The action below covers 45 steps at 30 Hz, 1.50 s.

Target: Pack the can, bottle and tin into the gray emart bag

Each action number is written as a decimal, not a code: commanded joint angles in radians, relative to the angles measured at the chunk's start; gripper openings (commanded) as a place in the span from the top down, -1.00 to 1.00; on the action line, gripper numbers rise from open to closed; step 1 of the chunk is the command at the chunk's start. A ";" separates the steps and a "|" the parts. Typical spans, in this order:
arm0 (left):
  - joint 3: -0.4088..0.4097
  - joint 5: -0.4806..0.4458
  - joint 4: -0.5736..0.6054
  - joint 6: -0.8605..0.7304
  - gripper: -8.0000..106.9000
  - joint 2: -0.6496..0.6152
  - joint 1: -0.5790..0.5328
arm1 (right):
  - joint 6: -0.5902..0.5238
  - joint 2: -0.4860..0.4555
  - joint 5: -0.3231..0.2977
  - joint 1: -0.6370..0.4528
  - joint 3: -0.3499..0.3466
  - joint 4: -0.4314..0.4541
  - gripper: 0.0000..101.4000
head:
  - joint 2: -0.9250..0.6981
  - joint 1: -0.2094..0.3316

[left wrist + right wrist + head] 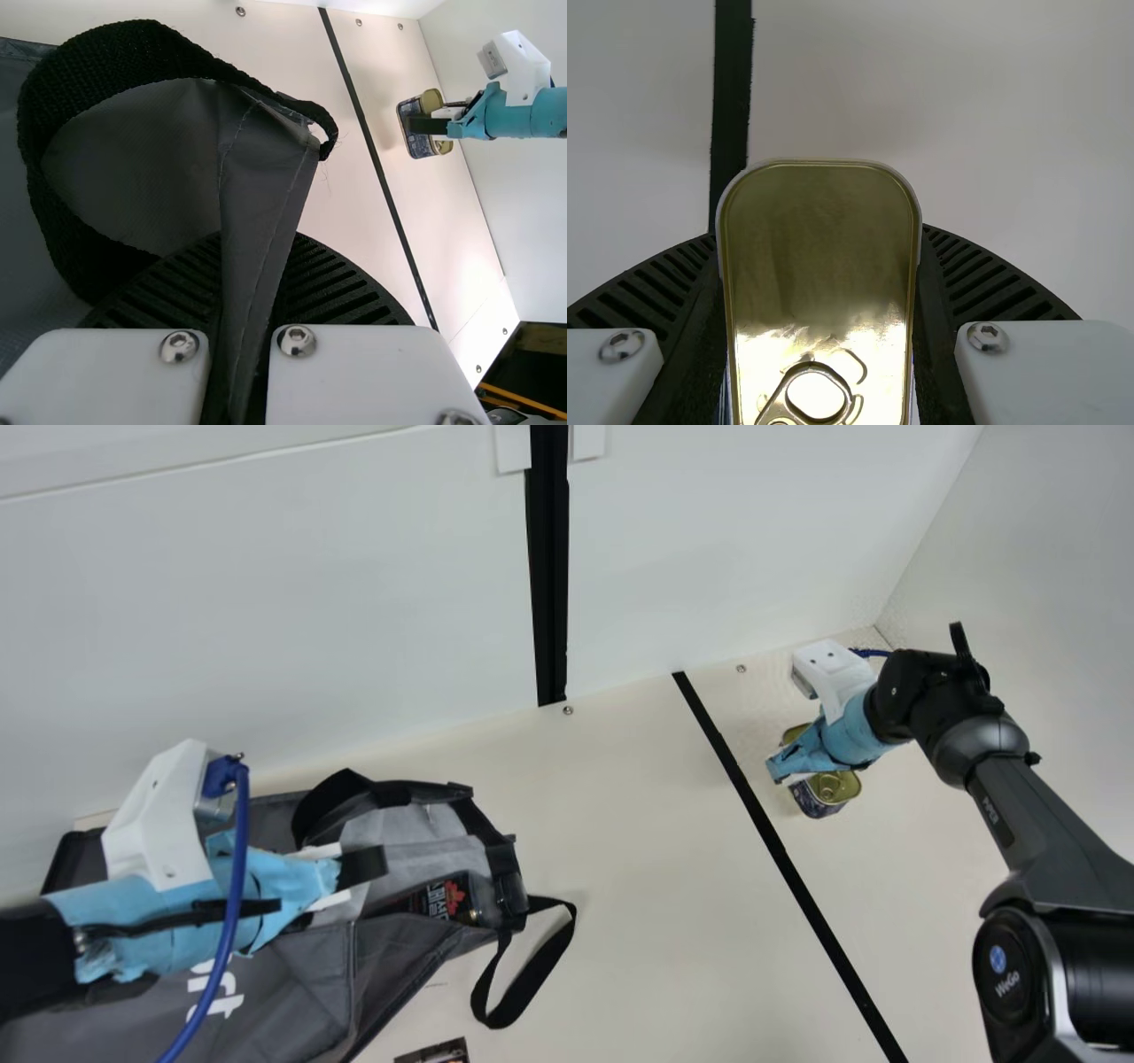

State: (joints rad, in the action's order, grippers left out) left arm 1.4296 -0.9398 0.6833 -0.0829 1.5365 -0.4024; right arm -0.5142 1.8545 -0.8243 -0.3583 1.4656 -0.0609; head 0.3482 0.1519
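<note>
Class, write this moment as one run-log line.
Left gripper: pinching bag edge | Right gripper: closed on tin | Tin: outside bag | Red-marked container: in bag mouth

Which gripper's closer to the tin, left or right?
Right. The right gripper has its fingers either side of the tin; the left gripper is across the table, pinching the gray bag.

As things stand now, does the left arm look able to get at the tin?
Probably not: its gripper is shut on a fold of the bag, and the tin, across the black line, sits between the fingers of the right gripper.
</note>
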 commanded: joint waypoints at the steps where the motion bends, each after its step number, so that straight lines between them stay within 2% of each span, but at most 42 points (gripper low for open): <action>1: 0.000 0.000 0.000 0.000 0.68 0.000 0.000 | -0.006 -0.014 0.006 0.008 -0.012 0.001 1.00 | 0.001 0.023; 45: 0.000 0.000 0.000 0.000 0.68 0.000 0.000 | -0.144 -0.236 0.062 0.242 -0.244 -0.058 1.00 | 0.001 0.023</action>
State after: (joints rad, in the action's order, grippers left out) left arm 1.4296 -0.9398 0.6833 -0.0829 1.5365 -0.4024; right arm -0.6581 1.6213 -0.7642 -0.1203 1.2257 -0.1164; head 0.3482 0.1519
